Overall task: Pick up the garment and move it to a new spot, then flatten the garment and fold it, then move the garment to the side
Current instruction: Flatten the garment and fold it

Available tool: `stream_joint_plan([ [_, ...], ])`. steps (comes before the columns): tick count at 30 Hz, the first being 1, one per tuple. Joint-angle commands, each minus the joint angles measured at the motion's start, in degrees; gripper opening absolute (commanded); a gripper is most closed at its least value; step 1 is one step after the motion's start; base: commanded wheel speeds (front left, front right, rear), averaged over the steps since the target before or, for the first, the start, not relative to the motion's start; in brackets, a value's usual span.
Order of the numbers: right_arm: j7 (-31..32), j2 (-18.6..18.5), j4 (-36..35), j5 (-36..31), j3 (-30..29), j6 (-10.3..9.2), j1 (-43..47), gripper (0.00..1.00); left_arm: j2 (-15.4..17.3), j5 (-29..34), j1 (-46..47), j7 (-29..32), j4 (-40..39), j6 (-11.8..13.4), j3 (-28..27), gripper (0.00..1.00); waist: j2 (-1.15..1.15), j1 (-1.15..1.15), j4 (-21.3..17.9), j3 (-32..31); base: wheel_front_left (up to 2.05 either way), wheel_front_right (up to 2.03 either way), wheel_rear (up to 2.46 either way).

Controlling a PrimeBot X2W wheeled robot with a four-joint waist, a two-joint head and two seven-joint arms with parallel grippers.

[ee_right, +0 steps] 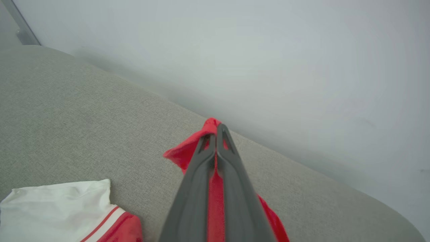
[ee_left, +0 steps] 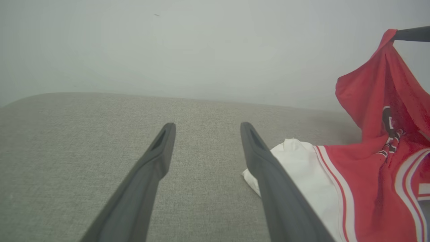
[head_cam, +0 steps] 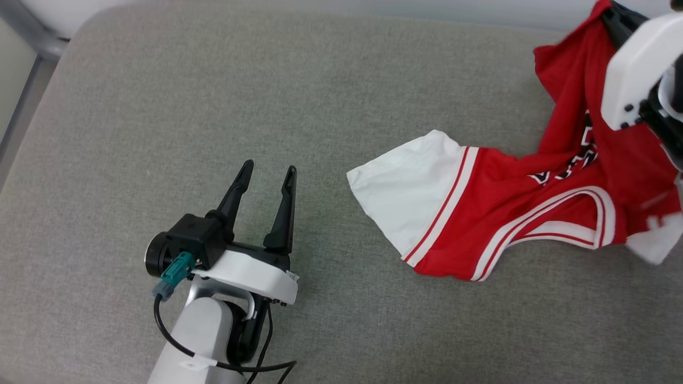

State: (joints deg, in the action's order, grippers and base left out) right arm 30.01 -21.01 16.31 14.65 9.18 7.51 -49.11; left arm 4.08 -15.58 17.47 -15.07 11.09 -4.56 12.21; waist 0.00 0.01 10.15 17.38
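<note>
in the head view we see the garment point(head_cam: 507, 213) at the right of the frame: its white sleeve point(head_cam: 405, 192) lies flat on the grey cushion point(head_cam: 213, 80) toward the centre, while the red body rises to the upper right corner, where our right gripper point(head_cam: 613, 13) holds it beside a white arm housing point(head_cam: 635, 69). the right wrist view gives us the grip itself, in the middle of the frame: the two dark fingers point(ee_right: 198, 188) are pressed together, clenched on a peak of red cloth that pokes out past their tips. the left wrist view adds the height: at its upper right edge the red fabric hangs from a dark finger, lifted clear of the cushion against the pale wall point(ee_left: 168, 50), with the black-and-white lettering point(ee_left: 388, 122) crumpled just below. our left gripper point(head_cam: 268, 166) sits at the lower left of the head view, fingers spread wide and grasping nothing, apart from the sleeve; in its own view its right-hand finger crosses the sleeve's edge at the lower right.
</note>
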Motion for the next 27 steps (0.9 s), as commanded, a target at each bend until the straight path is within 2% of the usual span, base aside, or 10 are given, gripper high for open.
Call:
stream_joint_plan([
  [1, -1.9, 0.5, 3.4, 0.6, 2.1, -0.04, -2.5, 0.0, -0.3, 0.4, 1.1, -0.1, 0.0, -0.5, -0.2, 1.0, 0.0, -0.01, 1.4, 2.6, 0.0, 0.0, 0.0],
  [7, -7.6, 1.7, 13.7, 3.0, 8.1, -0.05, -4.4, 0.0, -0.7, 0.8, 2.0, -0.1, 0.4, -1.0, -0.4, 1.0, 0.0, -0.01, 2.0, 4.3, 0.0, 0.0, 0.0],
  [10, -9.7, 2.0, 16.5, 4.0, 9.5, -0.05, -3.7, 0.0, -0.8, 0.9, 2.1, -0.1, 0.7, -1.2, -0.5, 1.0, 0.0, -0.01, 2.0, 4.4, 0.0, 0.0, 0.0],
  [11, -10.6, 2.1, 18.0, 4.7, 10.2, -0.05, -3.0, 0.11, -0.8, 0.9, 2.1, -0.1, 0.8, -1.3, -0.5, 1.0, 0.0, -0.01, 1.9, 4.2, 0.0, 0.0, 0.0],
  [12, -11.4, 2.4, 19.3, 5.3, 10.6, -0.04, -2.2, 0.33, -0.9, 1.0, 2.0, -0.1, 0.9, -1.3, -0.6, 1.0, 0.0, -0.01, 1.8, 4.0, 0.0, 0.0, 0.0],
  [13, -12.4, 2.6, 20.2, 6.0, 11.2, -0.04, -1.8, 0.85, -0.9, 1.1, 1.8, -0.1, 1.0, -1.4, -0.7, 1.0, 0.0, -0.01, 1.7, 3.7, 0.0, 0.0, 0.0],
  [14, -13.6, 2.7, 21.0, 6.3, 11.7, -0.04, -1.5, 1.0, -0.9, 1.2, 1.6, -0.1, 1.2, -1.4, -0.8, 1.0, 0.0, -0.01, 1.6, 3.4, 0.0, 0.0, 0.0],
  [21, -27.7, 3.6, 22.1, 7.6, 9.0, -0.04, 2.5, 1.0, -1.0, 2.1, -0.8, -0.1, 2.0, -1.2, -1.7, 1.0, 0.0, -0.01, -0.1, -1.0, 0.0, 0.0, 0.0],
  [27, -33.9, 5.0, 18.1, 5.7, 3.8, -0.04, 9.9, 1.0, -0.8, 2.9, -3.2, -0.1, 2.7, -1.0, -2.7, 1.0, 0.0, -0.01, -1.8, -5.7, 0.0, 0.0, 0.0],
])
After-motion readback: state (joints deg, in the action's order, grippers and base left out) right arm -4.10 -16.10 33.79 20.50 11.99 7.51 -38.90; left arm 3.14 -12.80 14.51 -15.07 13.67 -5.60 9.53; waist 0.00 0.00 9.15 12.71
